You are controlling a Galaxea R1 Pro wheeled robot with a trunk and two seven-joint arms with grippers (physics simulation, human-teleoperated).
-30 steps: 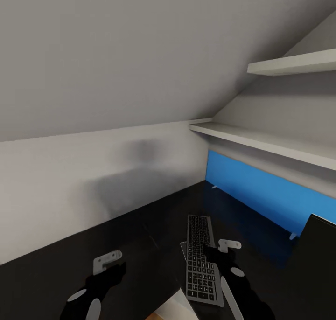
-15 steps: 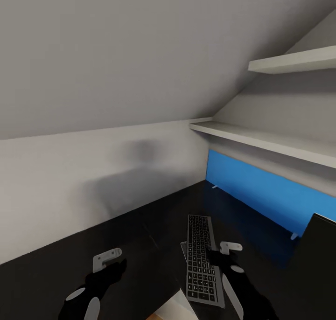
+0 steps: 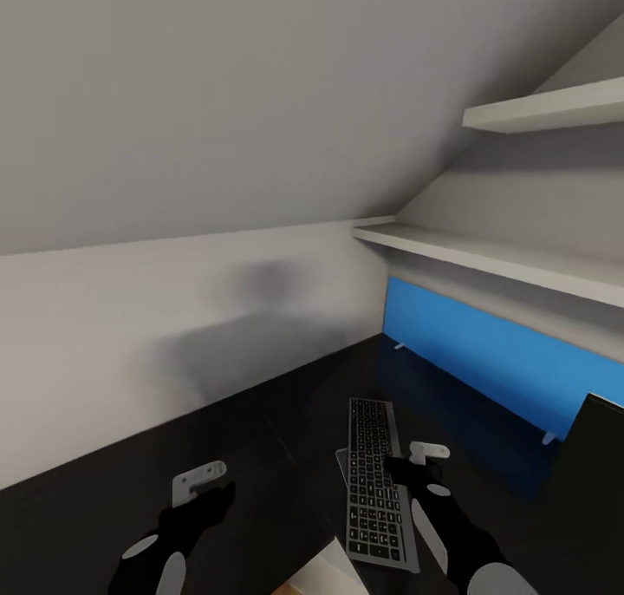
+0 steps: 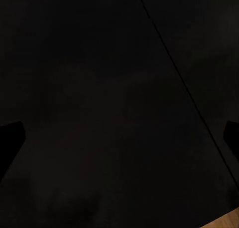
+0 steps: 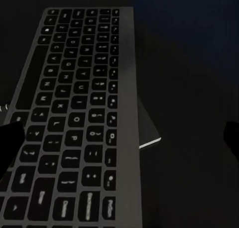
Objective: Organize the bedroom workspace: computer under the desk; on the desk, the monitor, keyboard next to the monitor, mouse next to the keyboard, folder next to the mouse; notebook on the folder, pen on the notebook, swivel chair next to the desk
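Leftmost, the left gripper hovers over the bare black desk, its fingers spread and holding nothing. Further right, the keyboard lies flat on the desk, its middle resting on a thin dark flat thing. Just beside the keyboard's right edge, the right gripper hangs, jaws wide and empty. At the far right, the monitor leans in.
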